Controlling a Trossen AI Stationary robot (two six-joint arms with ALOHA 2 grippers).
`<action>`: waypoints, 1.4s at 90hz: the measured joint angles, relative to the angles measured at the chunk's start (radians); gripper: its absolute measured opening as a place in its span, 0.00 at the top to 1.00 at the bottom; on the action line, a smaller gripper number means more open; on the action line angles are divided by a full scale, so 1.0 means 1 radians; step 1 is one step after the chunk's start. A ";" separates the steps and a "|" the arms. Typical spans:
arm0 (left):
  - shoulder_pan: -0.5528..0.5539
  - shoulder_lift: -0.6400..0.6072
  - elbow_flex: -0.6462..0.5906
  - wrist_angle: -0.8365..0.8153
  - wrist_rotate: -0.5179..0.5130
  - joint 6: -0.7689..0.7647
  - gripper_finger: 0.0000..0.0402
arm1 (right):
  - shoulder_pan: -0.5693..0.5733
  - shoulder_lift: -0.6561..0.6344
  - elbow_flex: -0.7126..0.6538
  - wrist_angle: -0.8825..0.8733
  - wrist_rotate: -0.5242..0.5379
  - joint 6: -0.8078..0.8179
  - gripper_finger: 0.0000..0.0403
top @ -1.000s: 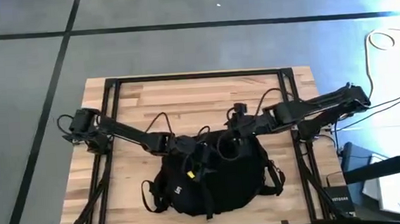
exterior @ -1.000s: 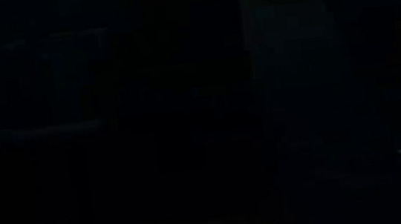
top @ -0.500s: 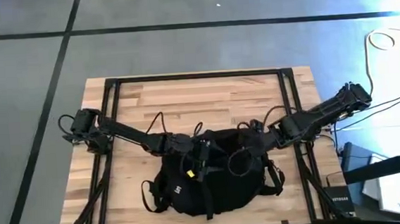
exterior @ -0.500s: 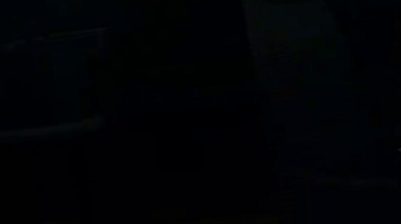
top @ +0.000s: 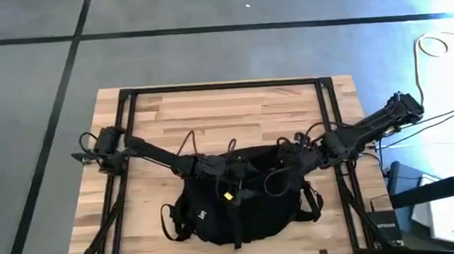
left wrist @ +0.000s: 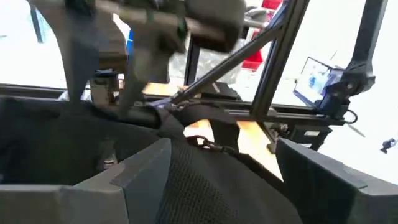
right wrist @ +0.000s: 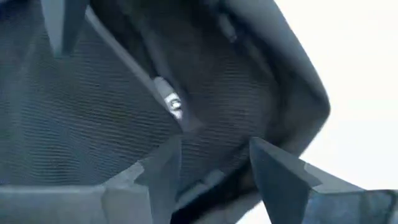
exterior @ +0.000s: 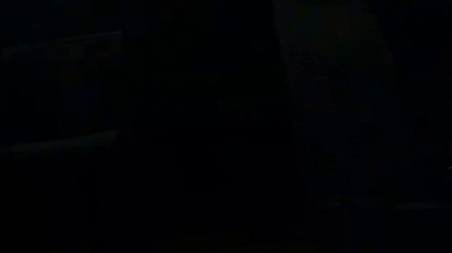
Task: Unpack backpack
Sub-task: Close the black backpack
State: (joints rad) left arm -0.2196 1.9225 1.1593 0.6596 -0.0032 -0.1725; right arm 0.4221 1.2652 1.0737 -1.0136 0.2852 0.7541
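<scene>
High view: large rounded black fabric backpack [top: 240,198] w/ black straps lies on the near-centre part of the light wooden slatted table [top: 226,111], inside the black metal frame [top: 129,102]. White lettering shows on its left side; a small yellow mark on the left gripper sits over its upper middle. Both dark arms reach inward & meet at the pack's far edge. Left gripper [top: 228,169] is over the upper-left of the pack, right gripper [top: 281,161] over the upper-right; from above, finger state of either cannot be told. Low view: nearly all dark, pack fabric fills it; only a bright sliver at upper right. Left wrist view: left gripper [left wrist: 217,168] w/ fingers spread apart, black mesh fabric of the pack [left wrist: 205,186] betw. & under them, nothing clamped; the other arm [left wrist: 155,25] shows blurred just ahead, frame bars beyond. Right wrist view: right gripper [right wrist: 214,165] w/ fingers parted, released, close against dark ribbed pack fabric [right wrist: 81,118]; a small metal zipper pull [right wrist: 169,99] lies just beyond the fingertips, not gripped.
</scene>
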 joint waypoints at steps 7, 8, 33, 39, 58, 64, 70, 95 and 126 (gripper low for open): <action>-0.002 0.038 0.029 -0.002 0.000 0.025 0.31 | 0.013 -0.015 0.000 -0.019 0.039 0.027 0.57; -0.002 0.044 0.032 -0.002 -0.001 0.029 0.31 | 0.015 -0.017 0.000 -0.021 0.041 0.030 0.57; -0.003 0.091 0.091 -0.084 -0.082 0.106 0.31 | 0.043 -0.027 -0.104 0.003 0.086 0.122 0.55; -0.003 0.091 0.091 -0.088 -0.089 0.120 0.31 | 0.043 -0.039 -0.158 0.043 0.085 0.152 0.54; -0.003 0.083 0.091 -0.159 -0.089 0.147 0.31 | 0.042 -0.101 -0.290 0.379 0.077 0.132 0.47; -0.003 0.066 0.090 -0.204 -0.091 0.128 0.31 | 0.042 -0.112 -0.313 0.425 0.055 0.136 0.44; -0.003 0.040 0.090 -0.244 -0.103 0.117 0.31 | 0.042 -0.107 -0.341 0.444 0.041 0.146 0.42; -0.033 -0.060 0.090 -0.574 -0.162 0.157 0.31 | 0.042 -0.027 -0.463 0.841 0.041 0.095 0.44; -0.189 -0.216 0.090 -0.987 -0.301 0.061 0.31 | 0.042 0.105 -0.452 1.115 0.057 -0.017 0.45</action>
State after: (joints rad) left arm -0.4085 1.7065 1.2491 -0.3274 -0.3047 -0.1113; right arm 0.4644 1.3701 0.6212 0.1018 0.3423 0.7375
